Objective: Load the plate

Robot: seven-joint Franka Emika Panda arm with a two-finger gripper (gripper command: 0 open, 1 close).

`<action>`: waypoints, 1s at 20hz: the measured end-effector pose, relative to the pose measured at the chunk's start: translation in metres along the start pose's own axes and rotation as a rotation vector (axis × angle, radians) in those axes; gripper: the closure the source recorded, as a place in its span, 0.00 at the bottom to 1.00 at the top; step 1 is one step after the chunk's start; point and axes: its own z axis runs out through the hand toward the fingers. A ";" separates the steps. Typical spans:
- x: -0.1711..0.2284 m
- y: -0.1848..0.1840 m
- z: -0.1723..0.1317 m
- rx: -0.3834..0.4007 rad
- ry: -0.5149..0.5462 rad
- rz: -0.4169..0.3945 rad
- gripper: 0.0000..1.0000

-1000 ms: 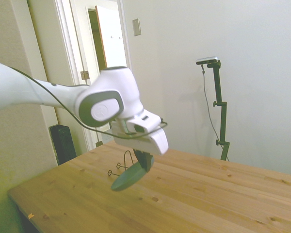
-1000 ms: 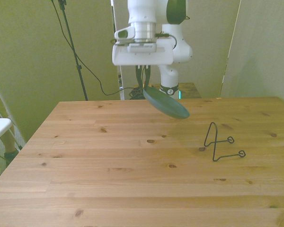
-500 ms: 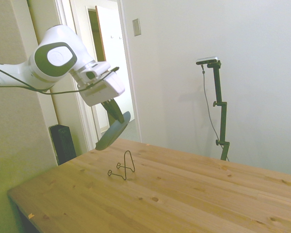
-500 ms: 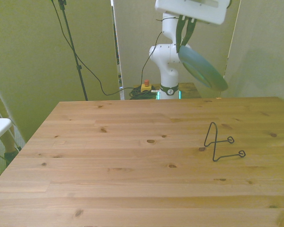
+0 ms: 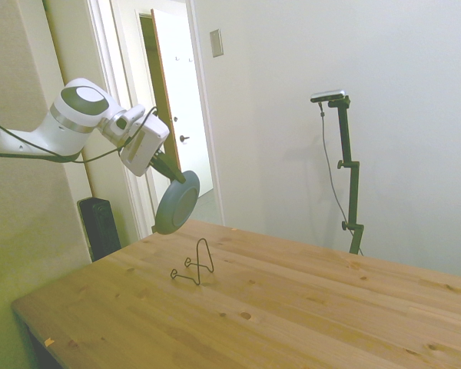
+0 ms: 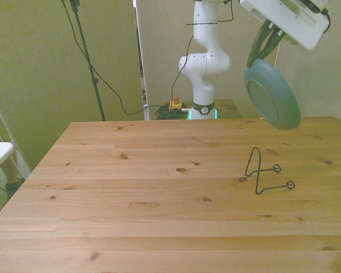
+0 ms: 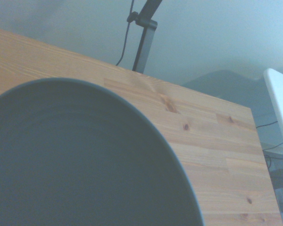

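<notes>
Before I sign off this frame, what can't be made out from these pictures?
- Where the gripper pinches the plate: in the front view the fingers end behind the rim; in the side view they are too small.
- The plate's lower part: cut off by the wrist view's edge.
- The wire stand: outside the wrist view, so plate-to-stand alignment shows only from afar.
- The table: its near edge is cut off in the front view.

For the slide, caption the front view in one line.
Pincer holds the teal plate on edge in the air above the wire stand on the wooden table.
</notes>
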 end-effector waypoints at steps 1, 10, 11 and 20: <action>-0.007 -0.007 0.005 -0.008 0.004 -0.009 1.00; -0.059 -0.054 0.037 -0.106 0.119 -0.074 1.00; -0.065 -0.058 0.039 -0.114 0.132 -0.082 1.00; -0.090 -0.079 0.066 -0.163 0.189 -0.111 1.00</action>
